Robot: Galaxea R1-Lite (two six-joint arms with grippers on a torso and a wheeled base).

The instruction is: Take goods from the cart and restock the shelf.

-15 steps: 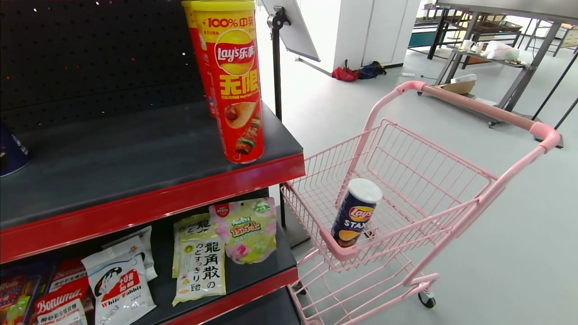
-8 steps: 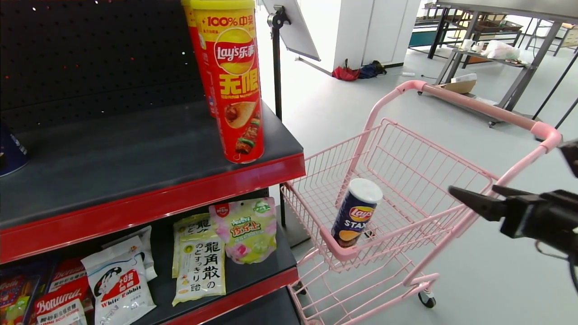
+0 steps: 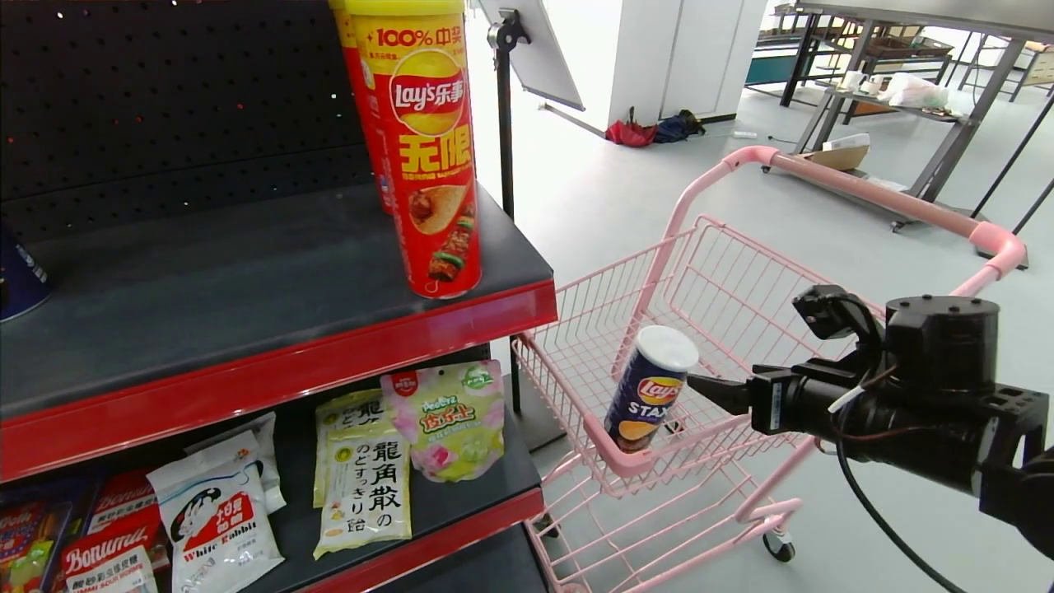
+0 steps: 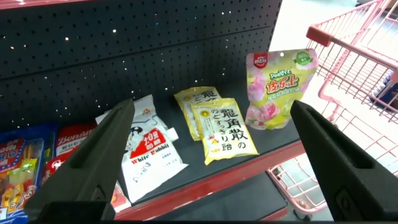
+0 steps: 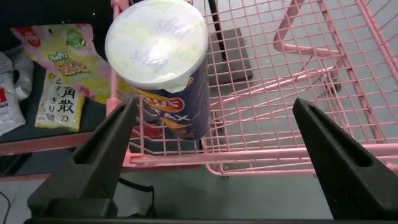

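Right gripper point(image 5: 212, 107) spread wide, near can point(image 3: 650, 387)

The cart rim point(image 3: 626, 463) hides the base of the blue can point(image 3: 650, 391); the red can point(image 3: 432, 165) is cropped.

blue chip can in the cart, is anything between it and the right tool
Nothing solid. In the head view the right tool points at the blue chip can across a bare gap; the pink cart wire lies behind them.

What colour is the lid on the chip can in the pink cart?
The round plastic lid is white; the right wrist view shows it best.
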